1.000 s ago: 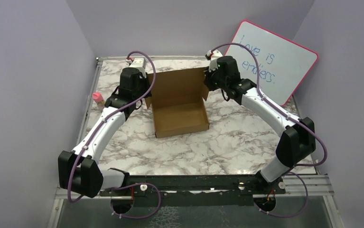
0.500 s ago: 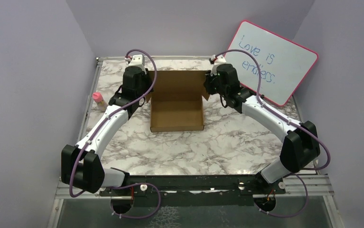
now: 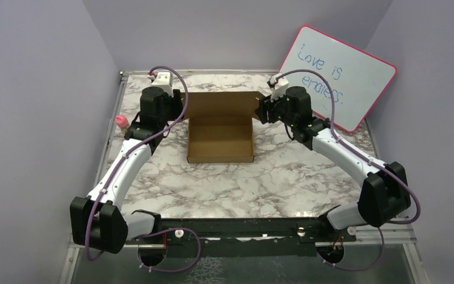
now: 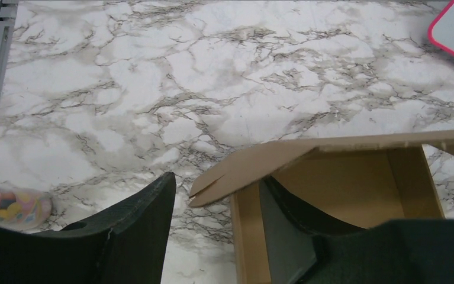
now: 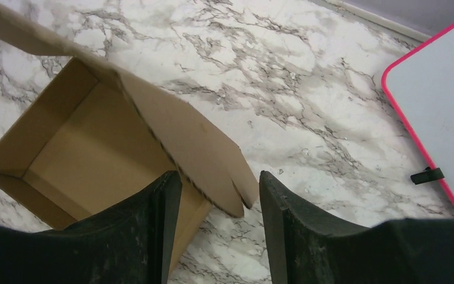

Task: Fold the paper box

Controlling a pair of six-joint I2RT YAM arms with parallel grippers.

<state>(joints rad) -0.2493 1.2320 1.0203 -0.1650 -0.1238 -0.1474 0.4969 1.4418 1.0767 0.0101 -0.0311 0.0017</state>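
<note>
The paper box sits mid-table as an open brown tray, its lid standing up at the far side. My left gripper is open at the lid's left corner. In the left wrist view it straddles the box's left wall, with the lid's pointed ear flap loose between the fingers. My right gripper is open at the lid's right corner. The right wrist view shows that gripper with the right ear flap hanging between the fingers, touching neither.
A pink-framed whiteboard leans against the back right wall. A small pink object stands near the table's left edge, beside the left arm. Walls close in the table on the left, back and right.
Both grippers have opened and let go of the lid's corner flaps. The arms drew outward, and the box now sits square instead of skewed.
</note>
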